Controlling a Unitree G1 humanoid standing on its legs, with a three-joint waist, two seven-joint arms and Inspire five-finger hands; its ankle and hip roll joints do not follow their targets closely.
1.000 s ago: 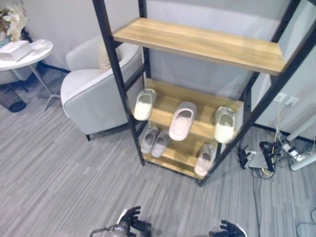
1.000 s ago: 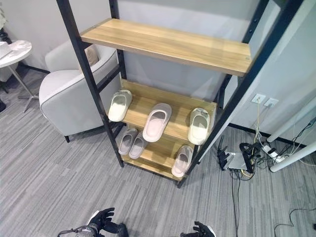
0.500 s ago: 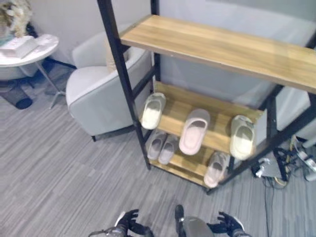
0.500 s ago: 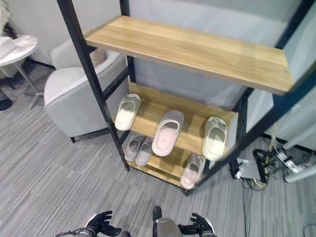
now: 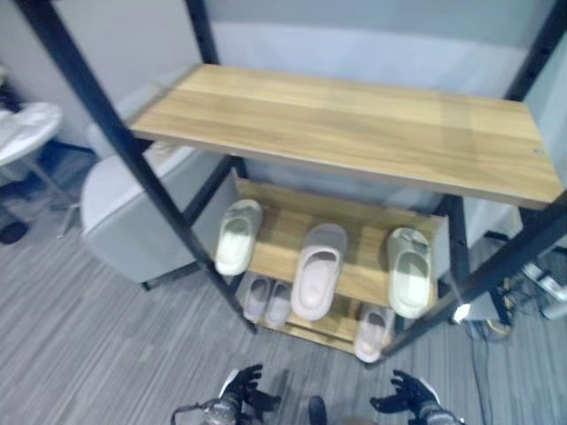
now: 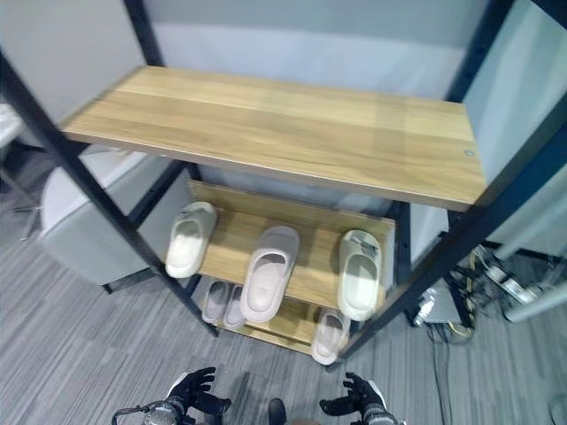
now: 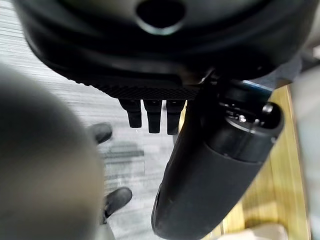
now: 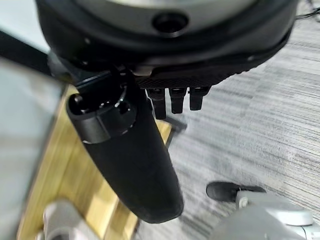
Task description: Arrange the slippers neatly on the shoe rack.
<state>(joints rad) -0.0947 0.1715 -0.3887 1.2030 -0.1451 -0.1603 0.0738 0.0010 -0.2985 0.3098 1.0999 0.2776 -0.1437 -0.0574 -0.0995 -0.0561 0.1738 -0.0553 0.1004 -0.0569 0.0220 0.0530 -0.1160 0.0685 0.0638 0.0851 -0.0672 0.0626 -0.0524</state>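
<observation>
Hands: we are seeing left hand (image 5: 241, 400) and right hand (image 5: 409, 398) hanging low, fingers spread, holding nothing.
Slippers: pink slipper (image 5: 317, 270) is lying on shoe rack (image 5: 354, 133) middle shelf, well apart from both.
Writing: we are reading none.

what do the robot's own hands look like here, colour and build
Both are dark, near-black hands. The left hand has a bulky rounded casing with a ribbed strip along its edge, short blocky fingers in a row, and a thick smooth cylindrical thumb. The right hand is built the same. From the head camera, both show as black, with a pale patch by each wrist.
</observation>
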